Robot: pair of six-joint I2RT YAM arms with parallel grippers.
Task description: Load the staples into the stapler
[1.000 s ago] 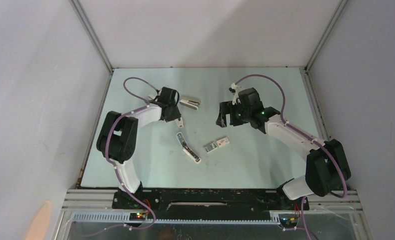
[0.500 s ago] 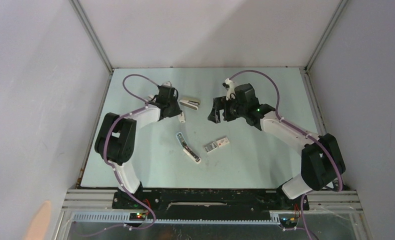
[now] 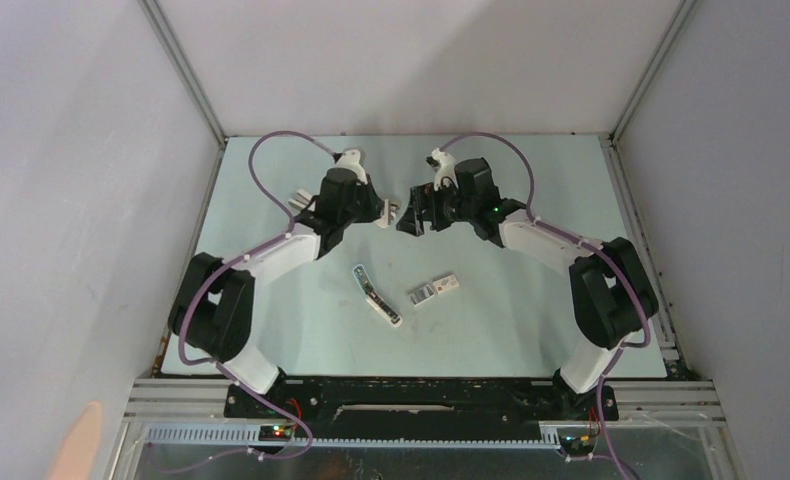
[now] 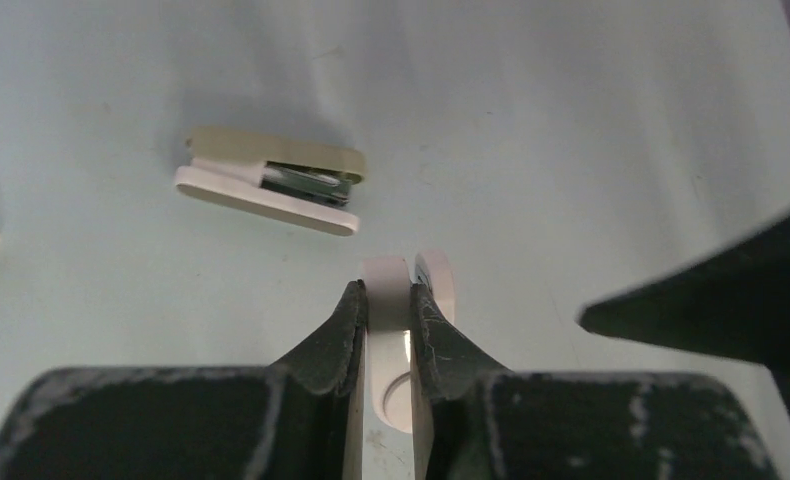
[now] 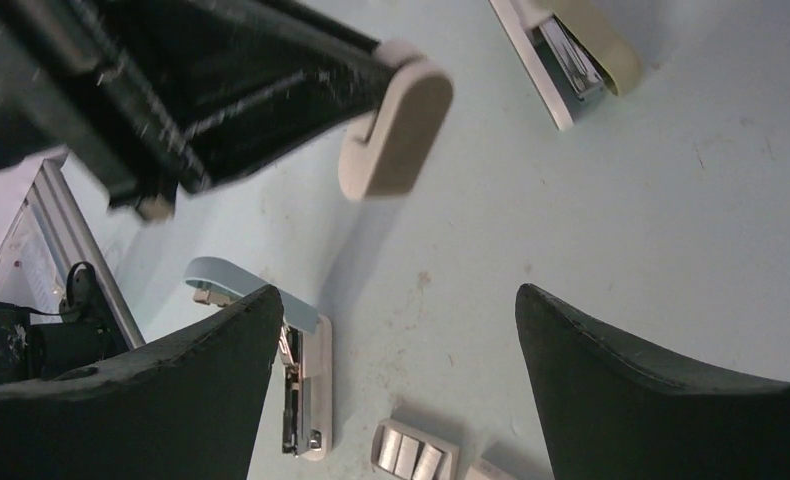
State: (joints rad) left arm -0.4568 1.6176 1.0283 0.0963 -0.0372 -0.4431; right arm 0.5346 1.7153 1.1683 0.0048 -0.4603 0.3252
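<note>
The stapler (image 3: pixel 375 295), slim and pale bluish with silvery parts, lies open on the table at mid-centre; it also shows in the right wrist view (image 5: pixel 306 385). The staples (image 3: pixel 434 290), a small white box with a grey tray, lie just right of it and show in the right wrist view (image 5: pixel 416 452). My left gripper (image 3: pixel 388 210) (image 4: pixel 389 290) is shut on a stubby white stapler (image 4: pixel 389 320) (image 5: pixel 396 130), held above the table. My right gripper (image 3: pixel 409 222) (image 5: pixel 399 295) is open and empty, close to the right of the left one.
A beige wedge-shaped stapler (image 4: pixel 271 180) (image 5: pixel 571 45) lies on the table just beyond the left gripper. A small white object (image 3: pixel 299 197) sits left of the left arm. White walls with metal corner posts close in the table.
Both arms have reached toward the far middle. The left gripper moved right with the stubby white stapler. The right gripper moved left until the two nearly meet.
</note>
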